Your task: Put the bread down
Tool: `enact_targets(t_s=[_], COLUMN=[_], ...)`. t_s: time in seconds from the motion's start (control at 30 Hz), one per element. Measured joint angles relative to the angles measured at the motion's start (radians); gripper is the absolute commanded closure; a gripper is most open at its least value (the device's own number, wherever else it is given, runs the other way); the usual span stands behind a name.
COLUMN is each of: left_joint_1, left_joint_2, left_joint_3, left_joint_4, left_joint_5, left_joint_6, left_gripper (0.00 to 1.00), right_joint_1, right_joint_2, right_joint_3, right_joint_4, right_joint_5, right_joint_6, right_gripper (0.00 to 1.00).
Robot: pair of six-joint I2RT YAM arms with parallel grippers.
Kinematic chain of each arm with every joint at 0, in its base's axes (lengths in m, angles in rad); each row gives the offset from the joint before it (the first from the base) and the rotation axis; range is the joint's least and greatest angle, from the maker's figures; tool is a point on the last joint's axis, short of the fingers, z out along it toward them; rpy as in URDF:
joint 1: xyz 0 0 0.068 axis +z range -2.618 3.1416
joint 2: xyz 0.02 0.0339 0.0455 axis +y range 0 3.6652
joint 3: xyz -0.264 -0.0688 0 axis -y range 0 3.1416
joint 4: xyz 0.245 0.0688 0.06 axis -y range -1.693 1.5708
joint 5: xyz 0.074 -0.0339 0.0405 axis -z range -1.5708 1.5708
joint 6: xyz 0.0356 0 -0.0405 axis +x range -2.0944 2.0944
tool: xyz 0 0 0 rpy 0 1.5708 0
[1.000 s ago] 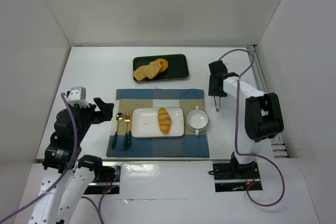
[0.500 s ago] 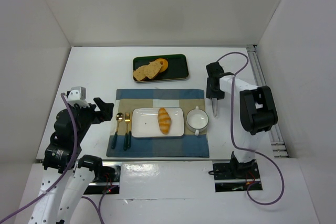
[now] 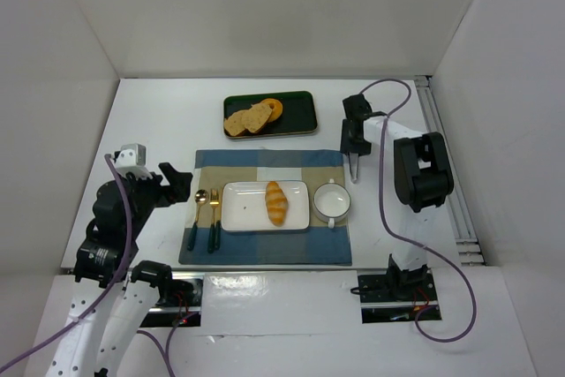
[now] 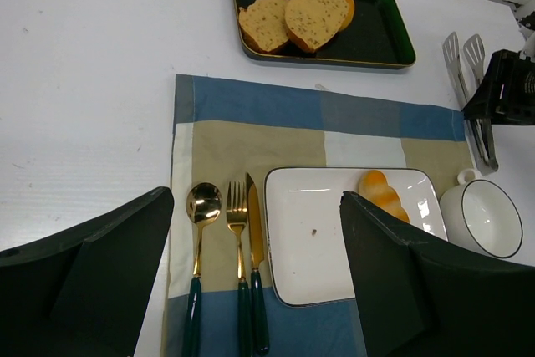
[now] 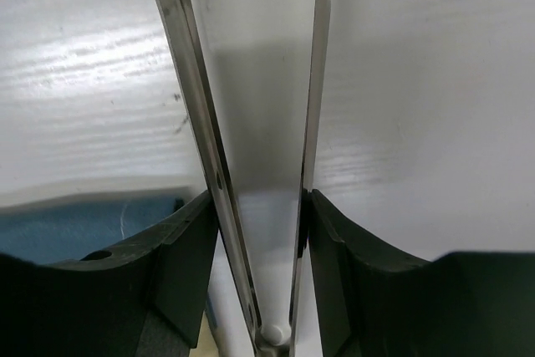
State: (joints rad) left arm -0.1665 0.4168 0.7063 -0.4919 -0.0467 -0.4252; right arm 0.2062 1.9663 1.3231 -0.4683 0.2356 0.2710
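The bread [image 3: 276,202], a small golden croissant-shaped roll, lies on the right part of the white rectangular plate [image 3: 243,209] on the checked placemat. In the left wrist view the bread [image 4: 380,191] is partly hidden behind my right finger. My right gripper [image 3: 354,141] is shut on metal tongs [image 3: 354,165], held over the table behind the bowl, tips empty. In the right wrist view the gripper [image 5: 259,232] clamps the tongs [image 5: 188,81]. My left gripper [image 3: 177,184] is open and empty left of the placemat, as the left wrist view [image 4: 257,198] also shows.
A dark green tray [image 3: 300,116] at the back holds toast slices and a round bun. A white bowl [image 3: 332,200] stands right of the plate. A gold spoon, fork and knife [image 3: 207,214] lie left of the plate. Walls enclose the table.
My right arm has swung back and to the left, carrying the tongs from beside the bowl toward the placemat's far right corner. The left arm and the bread have not moved.
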Motion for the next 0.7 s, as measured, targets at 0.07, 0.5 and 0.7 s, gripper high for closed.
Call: enact_targets(t_s=[0.07,0.5,0.7], left_joint_1=[0.0,0.0,0.0], left_joint_2=[0.004,0.006,0.006], left_joint_3=[0.0,-0.009,-0.009], left_joint_4=[0.002,0.014,0.014], left_joint_5=[0.0,0.0,0.0], left_joint_6=[0.0,-0.002,-0.005], left_gripper=[0.06,0.06,0.07], right_joint_1=[-0.008,-0.074,-0.074], right_joint_2=[0.016,0.055,0.064], right_joint_3=[0.02,0.069,0.082], right_joint_4=[0.007,0.033,0.031], right_joint_5=[-0.011,-0.112,-0.119], right_joint_6=[0.0,-0.008,-0.025], right_gripper=[0.46,0.3,0.25])
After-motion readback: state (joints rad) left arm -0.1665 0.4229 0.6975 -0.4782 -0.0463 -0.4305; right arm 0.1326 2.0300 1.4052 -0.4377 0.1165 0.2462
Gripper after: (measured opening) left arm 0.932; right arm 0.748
